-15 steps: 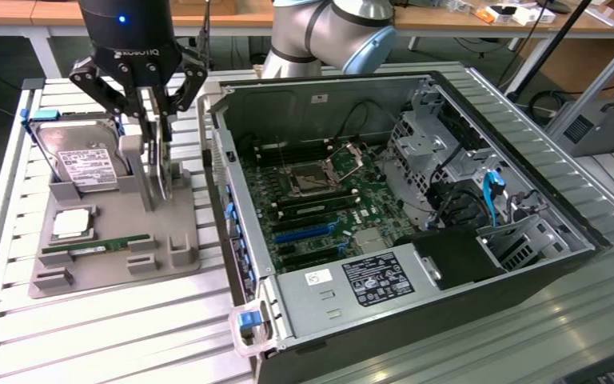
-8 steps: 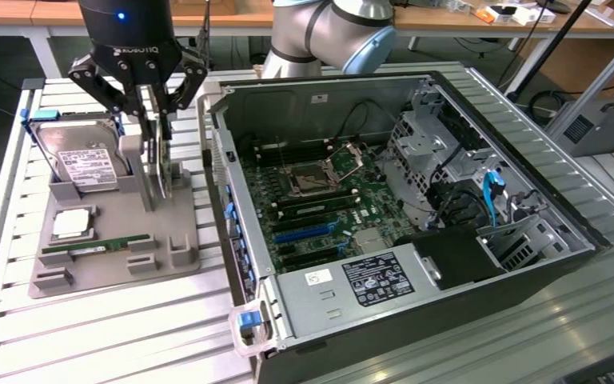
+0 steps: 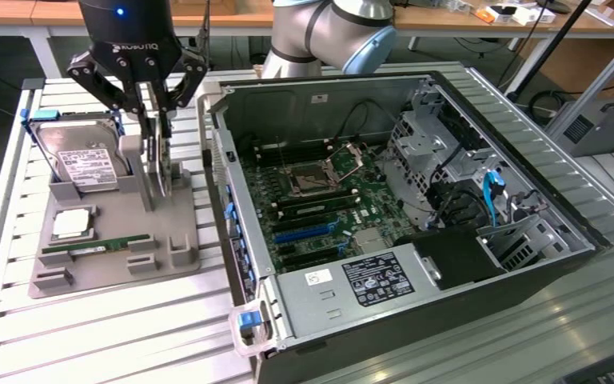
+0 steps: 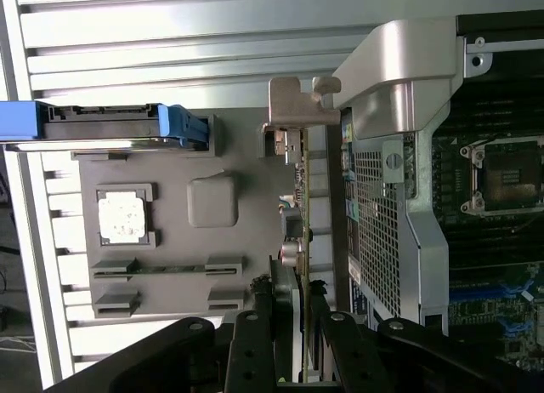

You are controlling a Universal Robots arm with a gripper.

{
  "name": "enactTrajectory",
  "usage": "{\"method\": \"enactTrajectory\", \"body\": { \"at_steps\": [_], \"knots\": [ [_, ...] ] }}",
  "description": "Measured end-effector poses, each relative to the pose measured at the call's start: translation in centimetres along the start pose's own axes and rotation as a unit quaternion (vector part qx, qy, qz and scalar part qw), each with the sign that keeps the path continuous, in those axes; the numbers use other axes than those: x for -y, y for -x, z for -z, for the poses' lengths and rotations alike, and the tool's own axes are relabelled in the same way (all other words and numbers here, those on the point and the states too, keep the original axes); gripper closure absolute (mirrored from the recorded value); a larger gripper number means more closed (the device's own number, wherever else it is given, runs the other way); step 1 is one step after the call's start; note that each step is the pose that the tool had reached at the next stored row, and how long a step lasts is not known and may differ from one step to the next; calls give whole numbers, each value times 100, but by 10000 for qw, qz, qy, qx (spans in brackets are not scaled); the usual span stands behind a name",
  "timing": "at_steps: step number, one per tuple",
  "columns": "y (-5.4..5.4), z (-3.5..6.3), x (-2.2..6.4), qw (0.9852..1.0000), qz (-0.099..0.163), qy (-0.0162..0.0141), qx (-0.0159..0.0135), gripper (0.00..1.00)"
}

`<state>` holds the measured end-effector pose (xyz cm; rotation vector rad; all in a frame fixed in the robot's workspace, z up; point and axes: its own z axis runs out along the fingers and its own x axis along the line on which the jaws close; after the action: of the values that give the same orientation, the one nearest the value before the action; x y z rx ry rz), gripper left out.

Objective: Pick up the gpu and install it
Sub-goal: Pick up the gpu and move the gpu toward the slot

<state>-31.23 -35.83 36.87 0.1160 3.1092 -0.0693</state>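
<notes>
The gpu (image 3: 153,172) stands on its long edge in a slot of the grey fixture tray (image 3: 115,276), just beside the open computer case (image 3: 328,84) and near the hard drive (image 3: 83,164) and the RAM stick (image 3: 99,246). The gripper (image 3: 156,128) is directly above it, and its 2 fingers are closed on the card, 1 on each flat face. I cannot tell if the card is already out of its slot.

In my judgement the card is light and stiff, but fragile. The board carries small parts and a row of contacts on its lower edge, so these must not take any force. The flat faces near the upper edge are the good place to hold, and there the gripper (image 4: 300,312) has it. Parts stand out from one face, so the card can slip or turn between the pads if the hold is weak.

Its long axis is level and runs parallel to the side wall of the case. In the wrist view the gpu (image 4: 299,214) shows edge-on, with the silver bracket (image 4: 297,112) at the end toward the hard drive. The flat faces look toward the exterior view's left and right.
</notes>
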Motion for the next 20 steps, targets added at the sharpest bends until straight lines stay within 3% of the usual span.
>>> {"method": "enactTrajectory", "body": {
  "at_steps": [20],
  "knots": [
    [3, 106, 5, 10000, 0, 0, 0, 73]
  ]
}}
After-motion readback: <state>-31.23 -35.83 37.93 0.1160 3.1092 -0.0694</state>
